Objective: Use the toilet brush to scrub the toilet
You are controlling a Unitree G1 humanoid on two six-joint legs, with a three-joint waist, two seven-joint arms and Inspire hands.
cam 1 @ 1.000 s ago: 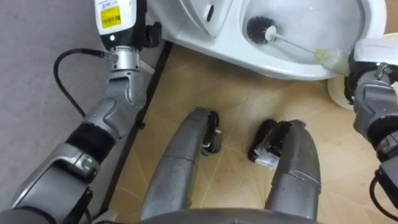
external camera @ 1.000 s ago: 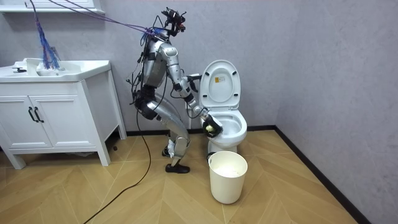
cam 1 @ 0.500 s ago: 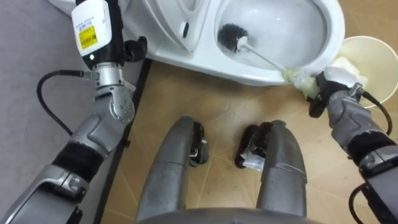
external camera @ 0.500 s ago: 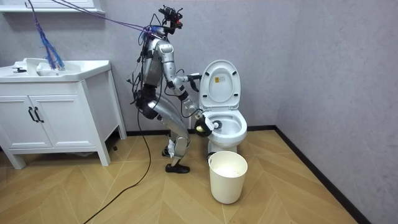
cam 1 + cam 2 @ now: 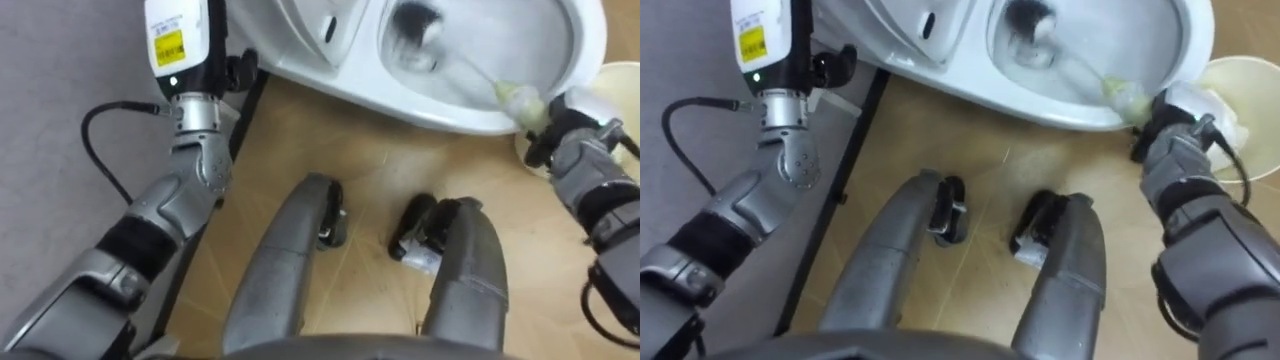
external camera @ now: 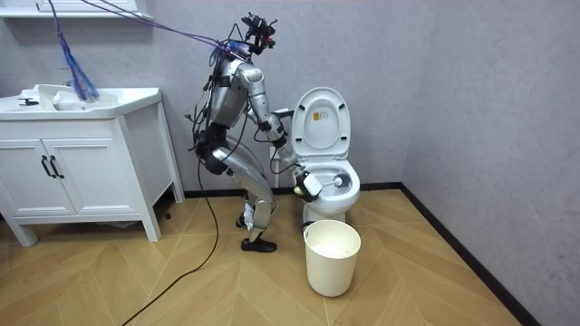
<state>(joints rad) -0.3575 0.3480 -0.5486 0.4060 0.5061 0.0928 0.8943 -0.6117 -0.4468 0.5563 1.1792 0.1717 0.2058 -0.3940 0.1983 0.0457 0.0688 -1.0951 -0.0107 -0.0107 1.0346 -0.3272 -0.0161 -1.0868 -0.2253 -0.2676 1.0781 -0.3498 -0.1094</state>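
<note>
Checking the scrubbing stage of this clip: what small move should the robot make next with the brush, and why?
Probably sweep the bristles sideways along the inner wall. The right hand is curled round the white-handled toilet brush at the rim of the white ceramic toilet bowl, and its dark bristle head is down inside the bowl.

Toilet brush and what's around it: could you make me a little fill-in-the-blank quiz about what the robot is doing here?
1. The hand gripping the toilet brush is the robot's ____ one.
2. The brush's dark bristle head is down inside the ____ of the toilet.
3. In the room view the toilet lid is ____, not closed.
4. The pale bin stands on the wooden ____ in front of the toilet.

Missing words: right; bowl; open; floor.
</note>
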